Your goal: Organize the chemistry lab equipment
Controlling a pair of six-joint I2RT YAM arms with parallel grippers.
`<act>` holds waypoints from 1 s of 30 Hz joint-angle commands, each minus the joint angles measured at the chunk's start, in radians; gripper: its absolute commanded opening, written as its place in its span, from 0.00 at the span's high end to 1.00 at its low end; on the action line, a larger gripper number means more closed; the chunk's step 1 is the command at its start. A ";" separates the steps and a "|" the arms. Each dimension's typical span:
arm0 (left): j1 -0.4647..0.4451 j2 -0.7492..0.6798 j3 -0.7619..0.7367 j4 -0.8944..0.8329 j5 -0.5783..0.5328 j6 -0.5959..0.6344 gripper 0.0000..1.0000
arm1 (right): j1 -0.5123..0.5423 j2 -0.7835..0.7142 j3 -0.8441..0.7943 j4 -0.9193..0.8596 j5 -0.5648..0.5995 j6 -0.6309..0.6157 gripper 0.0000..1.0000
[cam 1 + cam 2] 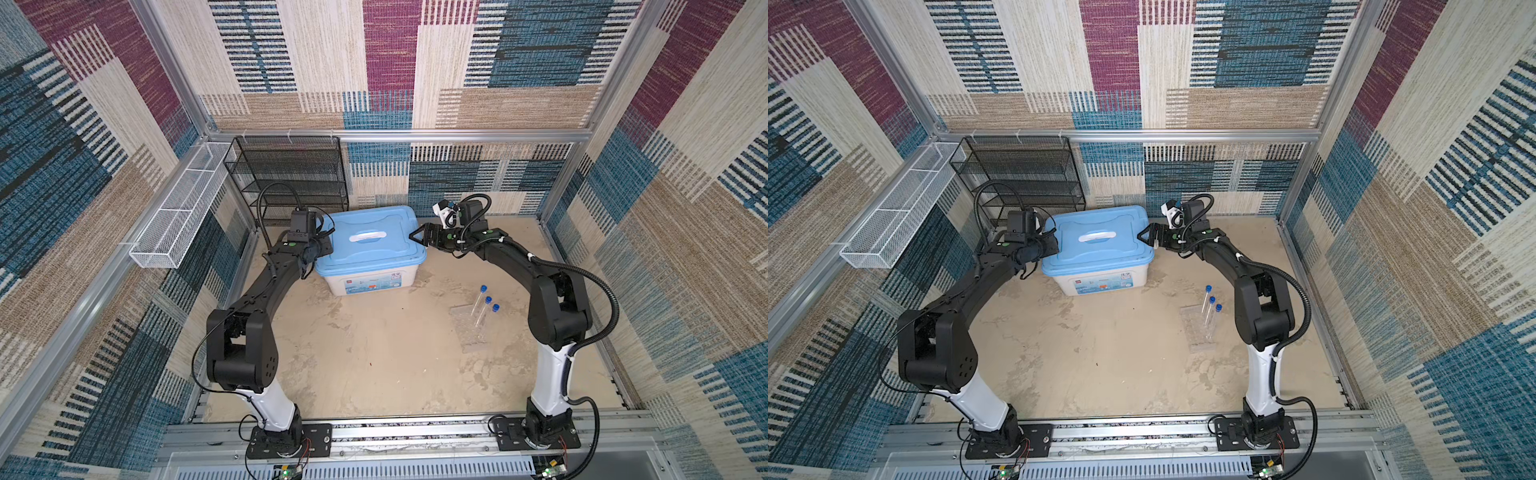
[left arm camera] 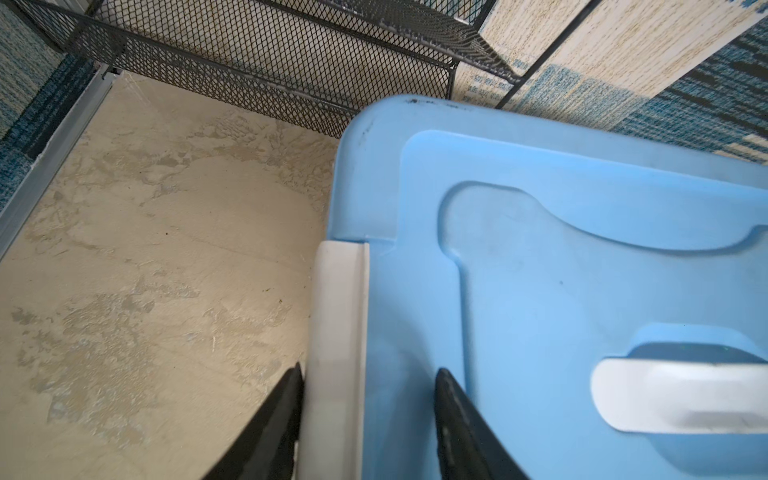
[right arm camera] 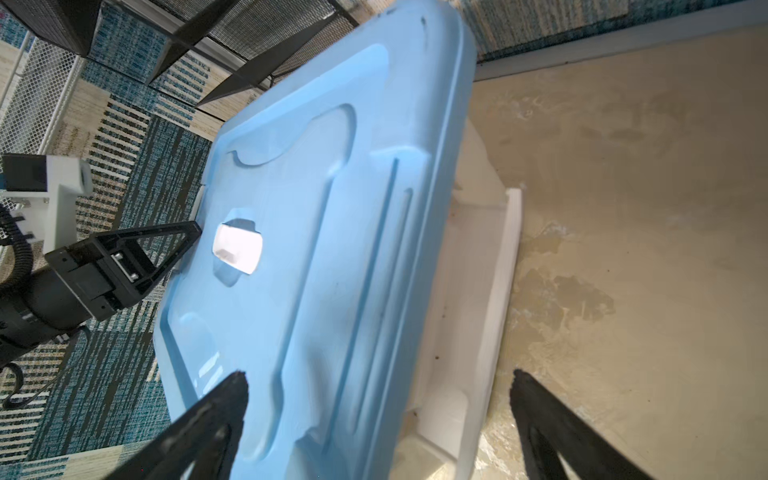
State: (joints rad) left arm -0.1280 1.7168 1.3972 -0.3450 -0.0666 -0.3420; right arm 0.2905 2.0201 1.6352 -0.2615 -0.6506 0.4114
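left pincer [image 2: 369, 369] sits around the white latch [image 2: 336, 311]; cannot tell if it squeezes. right pincer [image 3: 380, 376] is spread wide at the blue lid [image 3: 332, 208] edge.

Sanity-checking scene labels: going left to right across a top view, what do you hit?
white wire basket → left gripper → blue-lidded box → right gripper → test tubes. Black mesh shelf left out: it overlaps the left gripper and the box.

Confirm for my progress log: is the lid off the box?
No, the light-blue lid sits on top of the white box.
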 commanded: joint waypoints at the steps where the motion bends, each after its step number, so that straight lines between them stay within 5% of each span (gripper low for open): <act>1: -0.005 0.023 -0.017 -0.187 0.097 0.005 0.49 | 0.002 0.011 0.011 0.051 -0.039 0.023 0.00; 8: -0.005 0.027 -0.016 -0.181 0.110 0.004 0.48 | 0.002 0.005 -0.021 0.115 -0.095 0.035 0.13; 18: -0.005 0.014 -0.011 -0.178 0.119 0.001 0.48 | 0.048 -0.064 0.003 -0.020 0.170 -0.049 0.34; 30: -0.009 0.013 -0.001 -0.178 0.174 -0.022 0.48 | 0.163 -0.016 0.110 -0.131 0.322 -0.116 0.50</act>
State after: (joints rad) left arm -0.1261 1.7164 1.4002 -0.3416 -0.0277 -0.3470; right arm 0.4133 1.9953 1.7229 -0.3866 -0.2581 0.3290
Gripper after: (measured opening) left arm 0.517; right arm 0.508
